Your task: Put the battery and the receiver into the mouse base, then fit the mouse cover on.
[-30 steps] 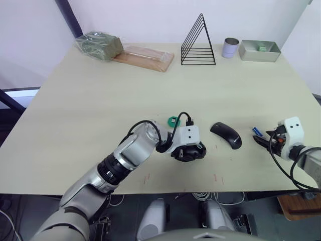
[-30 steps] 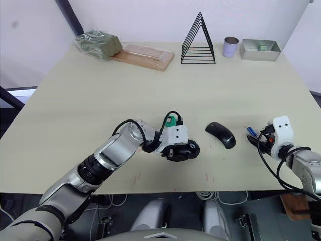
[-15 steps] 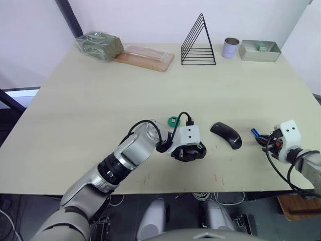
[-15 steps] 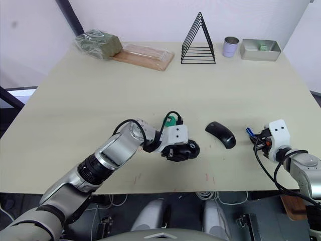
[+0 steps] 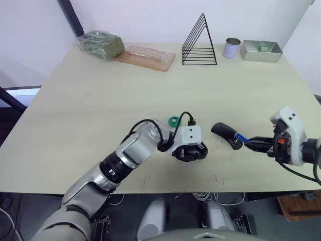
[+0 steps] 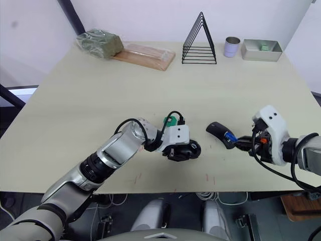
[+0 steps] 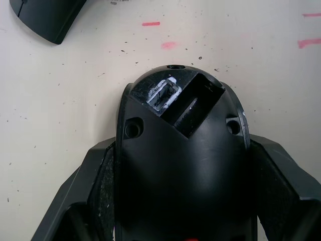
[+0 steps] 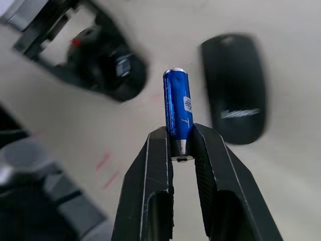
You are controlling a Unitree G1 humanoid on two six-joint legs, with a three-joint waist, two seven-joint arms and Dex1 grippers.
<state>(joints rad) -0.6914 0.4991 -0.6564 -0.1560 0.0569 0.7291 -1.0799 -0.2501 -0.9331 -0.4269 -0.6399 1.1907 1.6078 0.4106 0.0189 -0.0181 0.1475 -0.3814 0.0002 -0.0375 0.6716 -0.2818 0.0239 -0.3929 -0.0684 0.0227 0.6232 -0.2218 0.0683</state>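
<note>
battery (image 8: 176, 110) — being carried off the table, pinched at one end by the right gripper (image 8: 177, 143), now raised above the mouse cover (image 5: 226, 134) | left gripper (image 7: 180, 201) clamping the mouse base (image 7: 183, 155), compartment open | insertion looking next

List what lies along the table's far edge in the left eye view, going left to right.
Green bag → wooden board in plastic wrap → black wire rack → small metal can → grey metal tray.
</note>
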